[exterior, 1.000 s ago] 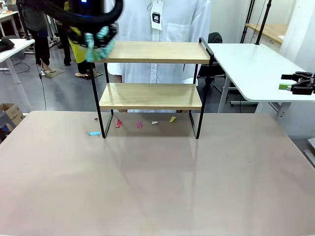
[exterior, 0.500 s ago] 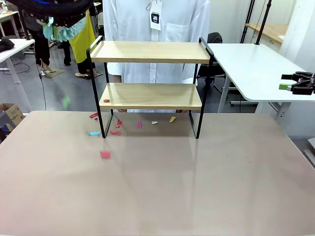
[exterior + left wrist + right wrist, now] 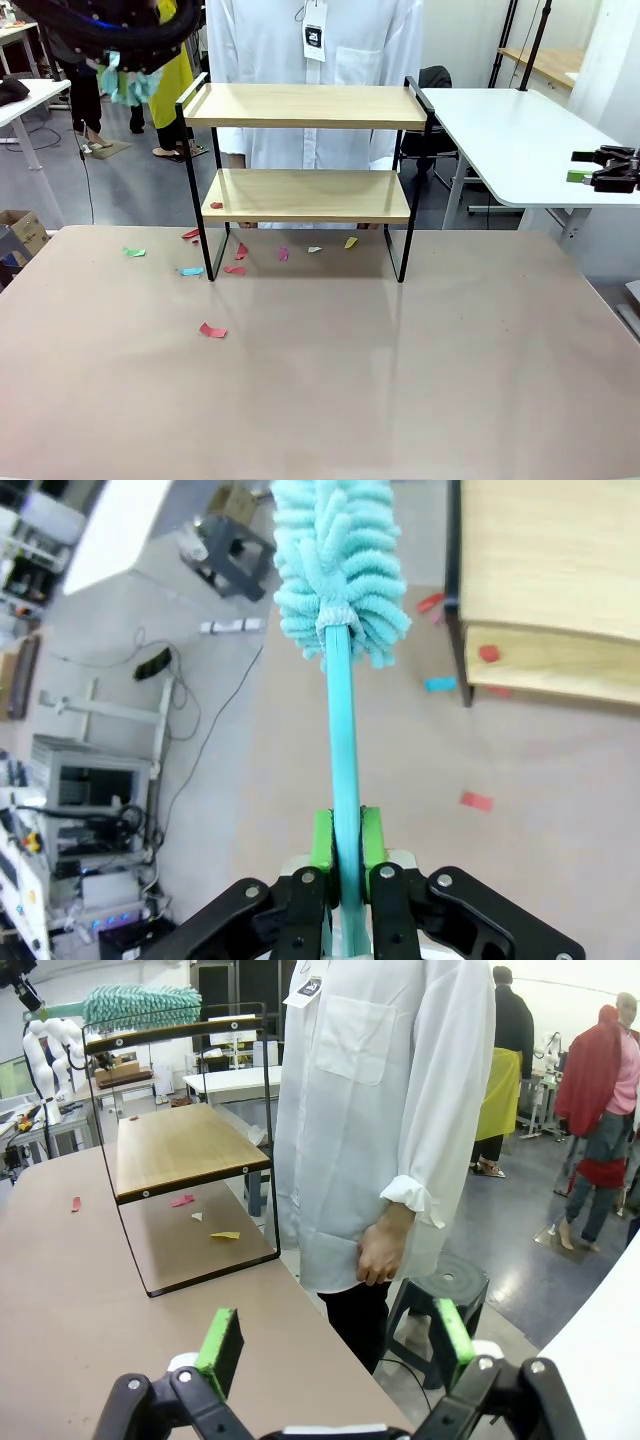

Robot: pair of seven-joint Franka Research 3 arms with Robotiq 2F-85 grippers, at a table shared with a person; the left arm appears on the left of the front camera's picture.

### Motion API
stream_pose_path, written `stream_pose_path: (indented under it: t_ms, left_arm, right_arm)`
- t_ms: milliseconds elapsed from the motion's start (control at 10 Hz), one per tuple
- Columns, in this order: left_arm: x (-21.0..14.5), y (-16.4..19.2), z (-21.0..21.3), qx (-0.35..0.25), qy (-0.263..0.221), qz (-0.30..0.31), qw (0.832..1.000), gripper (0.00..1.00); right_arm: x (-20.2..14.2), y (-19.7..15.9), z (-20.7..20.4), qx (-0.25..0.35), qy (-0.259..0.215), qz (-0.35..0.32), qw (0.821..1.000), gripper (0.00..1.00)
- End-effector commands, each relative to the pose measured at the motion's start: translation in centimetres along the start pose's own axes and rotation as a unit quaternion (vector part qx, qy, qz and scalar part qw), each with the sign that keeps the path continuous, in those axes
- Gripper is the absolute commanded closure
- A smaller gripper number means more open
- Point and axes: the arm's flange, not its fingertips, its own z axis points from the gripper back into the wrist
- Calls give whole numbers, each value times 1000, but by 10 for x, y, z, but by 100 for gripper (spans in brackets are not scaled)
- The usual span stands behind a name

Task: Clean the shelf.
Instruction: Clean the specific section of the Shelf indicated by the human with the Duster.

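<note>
The shelf (image 3: pixel 310 105) stands at the far middle of the beige table, its two wooden boards in a black frame. One red scrap (image 3: pixel 216 205) lies at the left end of the lower board. My left gripper (image 3: pixel 346 845) is shut on the teal handle of a fluffy teal duster (image 3: pixel 340 570). The duster (image 3: pixel 127 85) hangs in the air just left of the top board's left rail, touching nothing. In the left wrist view the shelf (image 3: pixel 550 550) is to the right of the duster. My right gripper (image 3: pixel 338 1345) stands open and empty, far right over the white side table (image 3: pixel 520 140).
Paper scraps litter the table around the shelf's feet: green (image 3: pixel 134 252), blue (image 3: pixel 191 271), red (image 3: pixel 212 330), pink (image 3: pixel 283 254), yellow (image 3: pixel 351 242). A person in a white coat (image 3: pixel 320 50) stands right behind the shelf. The table's near half is open.
The duster swept left off the top board's left end and now hangs beside it. A green scrap and a red scrap fell and landed on the table.
</note>
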Motion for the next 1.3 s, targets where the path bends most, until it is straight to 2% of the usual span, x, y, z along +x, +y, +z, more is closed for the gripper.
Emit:
stream_pose_path:
  t_ms: [0, 200, 300, 400, 600, 700, 800, 1000, 1200]
  left_arm:
    - [-16, 25, 24, -83, -71, -24, 994, 87]
    - [-29, 49, 30, -181, -104, -106, 972, 87]
    - [-34, 60, 30, -229, -116, -154, 954, 87]
    - [-42, 70, 30, -271, -125, -210, 931, 87]
    - [-57, 88, 32, -361, -139, -334, 859, 87]
    - [-61, 91, 29, -377, -132, -368, 840, 87]
    - [-66, 90, 26, -384, -118, -390, 829, 87]
    - [-80, 82, 22, -382, -107, -471, 788, 87]
    - [-89, 80, 5, -371, -62, -515, 770, 87]
  right_arm:
    - [4, 0, -2, -1, 1, 4, 1000, 0]
    - [4, 0, -2, -1, 1, 4, 1000, 0]
    - [4, 0, -2, -1, 1, 4, 1000, 0]
    - [4, 0, -2, -1, 1, 4, 1000, 0]
    - [4, 0, -2, -1, 1, 4, 1000, 0]
    - [4, 0, -2, -1, 1, 4, 1000, 0]
    - [4, 0, -2, -1, 1, 4, 1000, 0]
    - [4, 0, -2, -1, 1, 4, 1000, 0]
    - [4, 0, -2, -1, 1, 4, 1000, 0]
